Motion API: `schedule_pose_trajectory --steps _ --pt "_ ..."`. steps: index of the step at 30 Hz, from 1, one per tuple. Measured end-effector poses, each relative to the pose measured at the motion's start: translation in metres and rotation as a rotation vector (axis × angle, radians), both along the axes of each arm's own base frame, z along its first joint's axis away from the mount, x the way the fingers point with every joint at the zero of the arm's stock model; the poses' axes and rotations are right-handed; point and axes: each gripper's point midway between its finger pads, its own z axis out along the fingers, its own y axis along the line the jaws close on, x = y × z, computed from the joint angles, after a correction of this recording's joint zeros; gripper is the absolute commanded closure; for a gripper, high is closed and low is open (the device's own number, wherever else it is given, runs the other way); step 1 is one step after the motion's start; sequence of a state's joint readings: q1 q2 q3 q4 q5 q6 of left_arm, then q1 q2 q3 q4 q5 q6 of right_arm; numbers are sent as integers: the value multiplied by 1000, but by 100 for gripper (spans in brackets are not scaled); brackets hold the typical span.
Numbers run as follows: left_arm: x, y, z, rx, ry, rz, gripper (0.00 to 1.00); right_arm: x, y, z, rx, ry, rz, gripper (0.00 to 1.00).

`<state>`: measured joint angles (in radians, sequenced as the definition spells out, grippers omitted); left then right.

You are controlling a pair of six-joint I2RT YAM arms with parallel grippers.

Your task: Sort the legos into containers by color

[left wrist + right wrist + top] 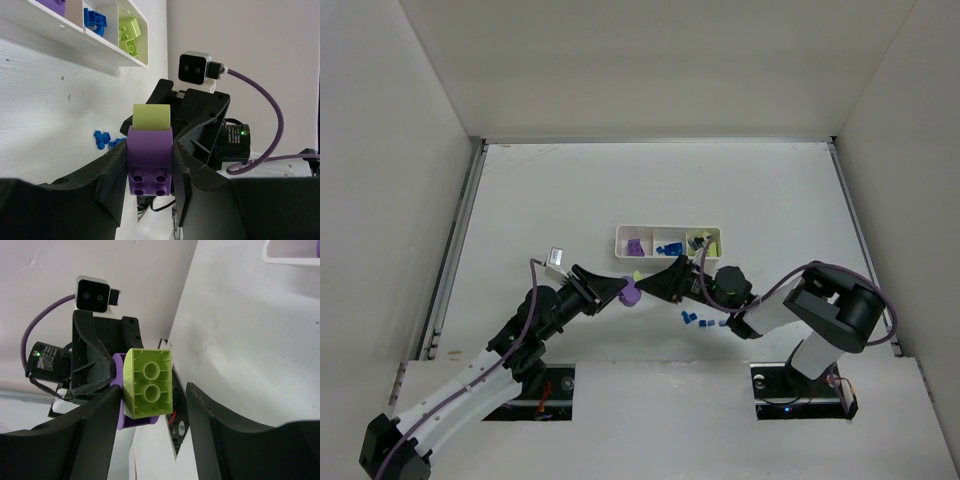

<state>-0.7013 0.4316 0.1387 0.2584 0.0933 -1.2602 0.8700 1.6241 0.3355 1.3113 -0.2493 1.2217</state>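
My left gripper is shut on a rounded purple piece, held above the table in front of the white tray. In the left wrist view the purple piece sits between the fingers, with a yellow-green block stuck on its far end. My right gripper faces it, open. In the right wrist view its fingers straddle the yellow-green block, with a gap on the right side. The tray holds purple, blue and yellow-green pieces, one colour per compartment.
Several tiny dark-blue bricks lie on the table just right of the grippers, near the right arm; they also show in the left wrist view. White walls enclose the table on three sides.
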Motion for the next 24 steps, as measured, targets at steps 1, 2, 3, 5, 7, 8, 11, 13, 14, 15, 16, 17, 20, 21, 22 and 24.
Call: schedule_pose_trajectory --steps 1,2,3,5,7,8,11,13,14,15,16,17,20,21,22,24 --pt "0 0 0 0 0 0 85 0 0 1 3 0 -1 42" --pt "0 0 0 0 1 -1 85 0 0 1 6 1 -3 43" --pt "0 0 0 0 0 -2 85 0 -1 1 7 2 -4 45" --pt "-1 -1 0 0 0 -4 85 0 -2 4 12 -2 -6 48" --pt "-1 -1 1 -4 -3 -5 85 0 -2 8 20 -7 -10 50" --pt "-1 -1 2 -6 -4 -6 85 1 -2 10 24 -9 -12 51" --pt "-2 -2 4 -13 -12 -9 85 1 -3 13 32 -14 -18 54" --pt "-1 -2 6 -19 -16 -8 85 2 -4 16 38 -17 -25 56" --pt "-1 -2 7 -23 -19 -8 85 3 -4 18 43 -19 -30 56" --pt "-1 -3 9 -28 -25 -9 85 3 -5 20 46 -20 -32 57" --pt "-2 -3 12 -35 -32 -11 85 2 -6 21 49 -22 -33 57" --pt "-2 -3 13 -38 -35 -13 85 2 -7 23 52 -24 -35 58" --pt "-4 -5 16 -46 -43 -24 85 0 -10 28 63 -30 -36 58" --pt "-4 -5 17 -51 -46 -28 85 -1 -11 29 66 -32 -36 58" --pt "-5 -6 18 -55 -49 -31 85 -1 -12 31 70 -34 -36 58" --pt "-6 -7 21 -64 -54 -41 85 -3 -15 33 75 -38 -33 58"
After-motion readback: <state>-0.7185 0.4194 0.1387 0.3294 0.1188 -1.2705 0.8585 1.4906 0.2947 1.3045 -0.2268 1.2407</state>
